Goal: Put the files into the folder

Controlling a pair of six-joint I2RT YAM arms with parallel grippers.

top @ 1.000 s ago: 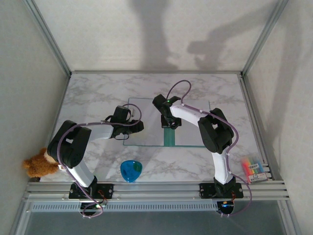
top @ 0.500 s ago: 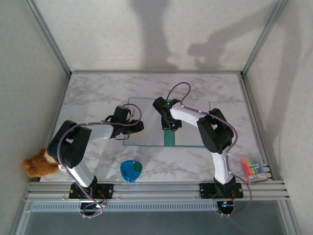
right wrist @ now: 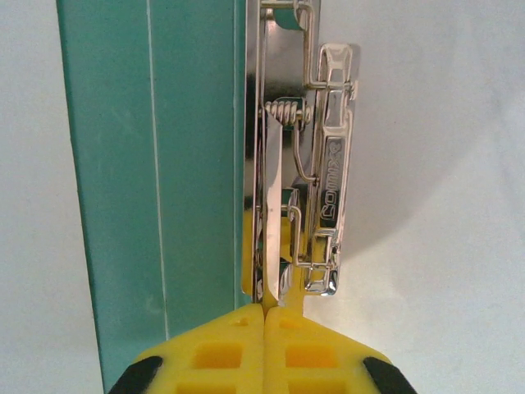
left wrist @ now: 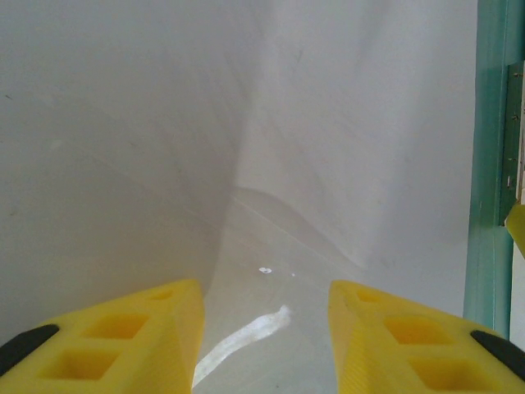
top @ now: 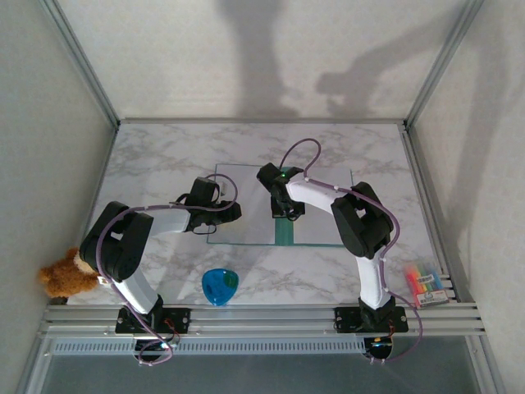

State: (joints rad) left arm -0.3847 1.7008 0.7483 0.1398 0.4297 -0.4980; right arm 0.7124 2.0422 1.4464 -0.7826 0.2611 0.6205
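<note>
In the top view the folder is seen lying open at the middle of the marble table, its teal spine running down the centre of the frame; the files are spread as pale sheets on its left half, just left of that spine. The left gripper is set low over the lower left part of the sheets; the right gripper is placed over the spine.

In the left wrist view the gripper is shown with its yellow fingers standing partly apart at the bottom of the frame; a glossy pale surface is seen in the gap and nothing is clamped between them. The files are seen bulging upward in a soft crease across the upper left; the folder is marked by its teal strip down the right edge.

In the right wrist view the gripper is shown with its jaws pressed together at the bottom centre, at the foot of a chrome clip fixed beside the teal band of the folder; whether the clip's thin edge is nipped between them cannot be told.

A blue cup is placed at lower centre, a teddy bear at lower left, a marker pack at lower right.
</note>
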